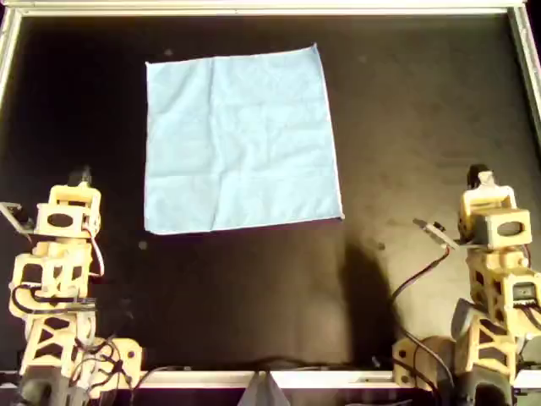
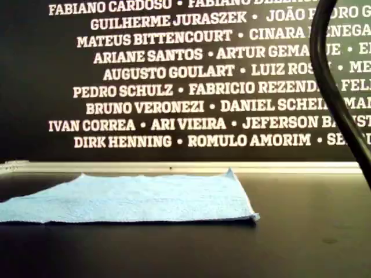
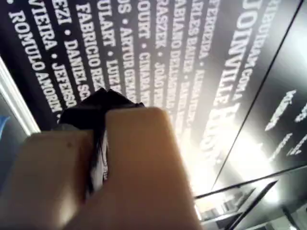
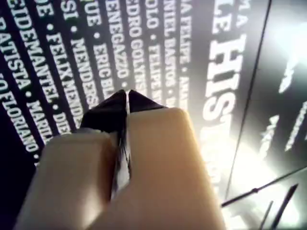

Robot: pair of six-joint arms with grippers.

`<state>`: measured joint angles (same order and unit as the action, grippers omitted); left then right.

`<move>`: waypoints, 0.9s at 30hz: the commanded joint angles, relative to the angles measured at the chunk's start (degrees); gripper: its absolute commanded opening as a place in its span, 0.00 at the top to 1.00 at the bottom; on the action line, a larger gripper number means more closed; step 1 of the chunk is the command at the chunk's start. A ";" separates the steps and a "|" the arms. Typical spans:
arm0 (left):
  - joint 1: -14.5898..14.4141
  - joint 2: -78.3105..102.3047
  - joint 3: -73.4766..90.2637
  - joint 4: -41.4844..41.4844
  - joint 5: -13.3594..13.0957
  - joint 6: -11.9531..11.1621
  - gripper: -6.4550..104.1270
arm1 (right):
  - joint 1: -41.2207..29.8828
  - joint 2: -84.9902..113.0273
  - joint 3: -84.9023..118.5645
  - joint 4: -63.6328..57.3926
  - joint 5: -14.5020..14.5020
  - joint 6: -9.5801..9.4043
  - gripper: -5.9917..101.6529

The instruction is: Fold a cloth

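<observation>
1. The cloth point(image 1: 243, 139) is lying flat and unfolded on the black bench point(image 1: 406, 127), toward the far rail and left of centre in the overhead view, roughly square with no clear long axis
2. You are parking both arms at the near edge, well apart from it; which arm is left I cannot tell
3. The left gripper point(image 3: 103, 103) and right gripper point(image 4: 127, 98) are pointing up at the lettered wall point(image 2: 185, 75), jaws pressed together, holding nothing

Cloth point(image 1: 241, 139): soft matte fabric, faintly creased. Table point(image 1: 423, 127): dark, matte, edged in bright metal. Gripper bodies: tan plastic, smooth; fingertips point(image 4: 125, 103) black, closed together.
</observation>
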<state>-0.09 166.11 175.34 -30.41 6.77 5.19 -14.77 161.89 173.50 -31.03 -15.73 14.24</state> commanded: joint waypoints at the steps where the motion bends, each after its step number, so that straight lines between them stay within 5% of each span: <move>1: 0.26 1.05 -2.72 -0.18 -0.26 -0.26 0.95 | 0.00 0.00 0.35 -1.14 -0.35 -0.26 0.95; 27: 0.35 1.23 -2.72 -0.18 -0.18 0.44 0.95 | 0.00 1.58 0.35 -1.14 -0.26 -0.26 0.95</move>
<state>-0.09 166.11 175.34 -30.41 6.77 5.36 -14.77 162.25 173.50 -31.03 -15.73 14.24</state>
